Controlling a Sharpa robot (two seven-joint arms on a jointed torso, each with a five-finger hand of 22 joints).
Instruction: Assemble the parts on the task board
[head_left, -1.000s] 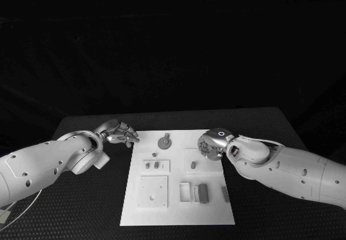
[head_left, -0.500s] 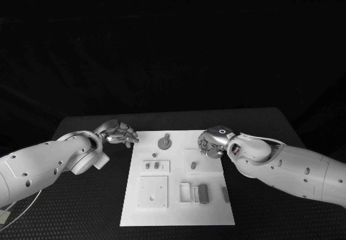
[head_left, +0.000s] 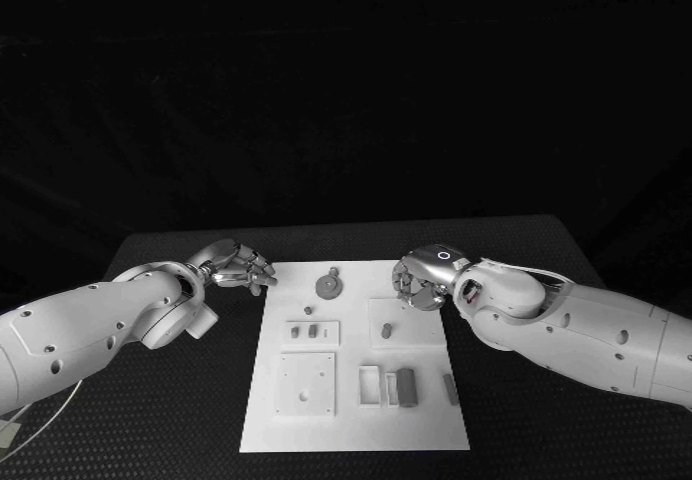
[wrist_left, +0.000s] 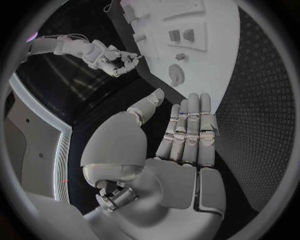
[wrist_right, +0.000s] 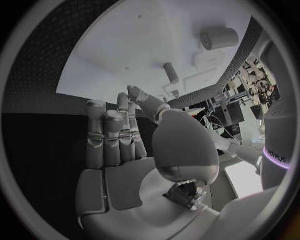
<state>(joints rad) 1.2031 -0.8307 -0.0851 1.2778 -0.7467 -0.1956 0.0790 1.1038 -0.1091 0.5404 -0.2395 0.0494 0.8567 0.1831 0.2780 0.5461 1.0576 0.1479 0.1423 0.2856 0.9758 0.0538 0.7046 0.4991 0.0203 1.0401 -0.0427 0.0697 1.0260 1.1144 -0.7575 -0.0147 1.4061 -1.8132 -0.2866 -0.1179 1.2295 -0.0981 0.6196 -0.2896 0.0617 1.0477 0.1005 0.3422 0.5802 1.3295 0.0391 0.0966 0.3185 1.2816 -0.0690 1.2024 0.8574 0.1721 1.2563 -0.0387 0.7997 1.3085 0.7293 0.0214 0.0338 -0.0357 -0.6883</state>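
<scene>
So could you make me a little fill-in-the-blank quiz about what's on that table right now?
1. The task board is coloured ____.
2. The left hand holds ____.
3. The round grey part lies at the board's ____ end, away from the robot.
4. The right hand hovers over the board's ____ edge.

Missing words: white; nothing; far; right

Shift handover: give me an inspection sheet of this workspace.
Surface: black table, textured.
Job's things: white task board mid-table; round grey part near its far edge, small grey parts in the nearer recesses.
Clutter: nothing seen.
Hands: left hand off the board's far left corner, holding nothing; right hand over the board's far right, fingers curled, holding nothing.
Cables: pale cable under the left arm.
Surroundings: dark backdrop.
</scene>
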